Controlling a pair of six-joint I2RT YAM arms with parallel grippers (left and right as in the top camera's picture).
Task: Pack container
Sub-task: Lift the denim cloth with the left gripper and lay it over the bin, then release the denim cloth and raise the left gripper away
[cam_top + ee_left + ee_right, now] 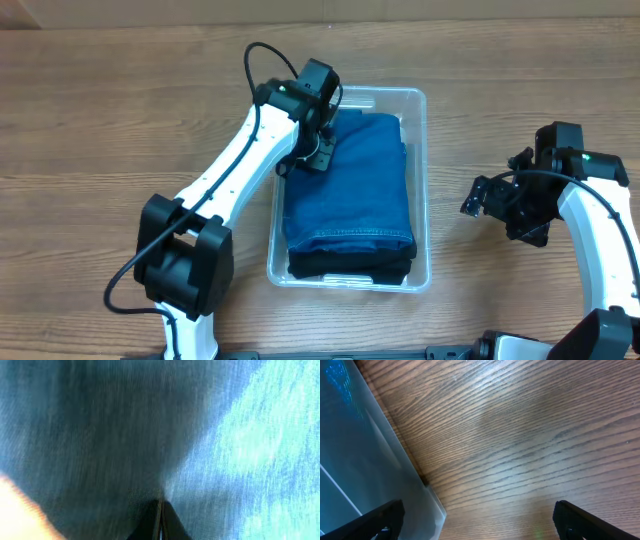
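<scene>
Container place: the container [424,180] is found near the middle of the table [110,100], a little toward the right edge.
Long axis: it is laid from the far edge to the near edge.
Content: folded blue jeans [352,185] are stacked on a dark garment [350,268].
Left gripper [318,152]: it is set on the jeans at the container's far-left corner. The jaws are seen pressed together, and it cannot be told whether cloth is pinched between them.
Right gripper [478,198]: it is held over bare wood just beside the right long wall, with the jaws spread wide and nothing between them.
Deciding relation: the cloth lies directly under the left jaws, so the left arm is judged nearer. The container lies to the left of the right jaws.
Step judged: the jeans are probably being pressed flat or tucked in.
</scene>
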